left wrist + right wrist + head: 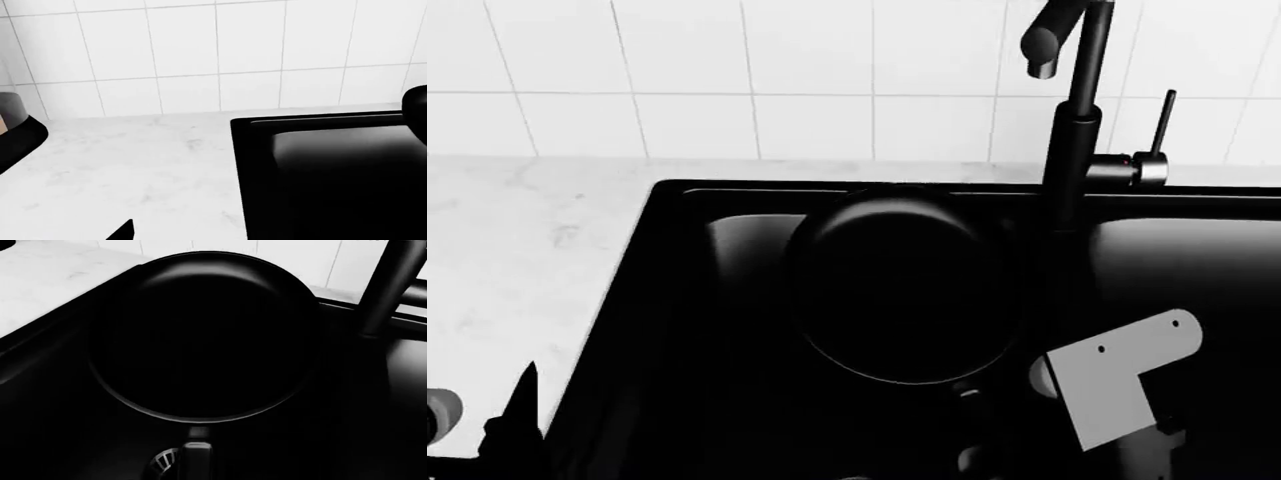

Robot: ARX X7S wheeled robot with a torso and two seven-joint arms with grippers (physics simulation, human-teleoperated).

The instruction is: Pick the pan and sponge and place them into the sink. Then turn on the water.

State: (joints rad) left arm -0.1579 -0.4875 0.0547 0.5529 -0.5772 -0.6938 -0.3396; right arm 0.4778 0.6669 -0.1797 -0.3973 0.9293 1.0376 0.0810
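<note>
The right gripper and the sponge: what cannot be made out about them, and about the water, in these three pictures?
- Right gripper: its jaws are cut off by the lower edge in the right wrist view and lost in the dark below the pan in the head view; open or shut, unknown.
- Sponge: in no view.
- Water: no stream shows under the faucet spout; its lever state is unclear.
- Left gripper: only dark tips at picture edges.

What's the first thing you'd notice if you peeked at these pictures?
A big round black pan sits over the left basin of the black sink, filling most of the right wrist view. Beside it, a tall black faucet stands up against the white tiled wall.
</note>
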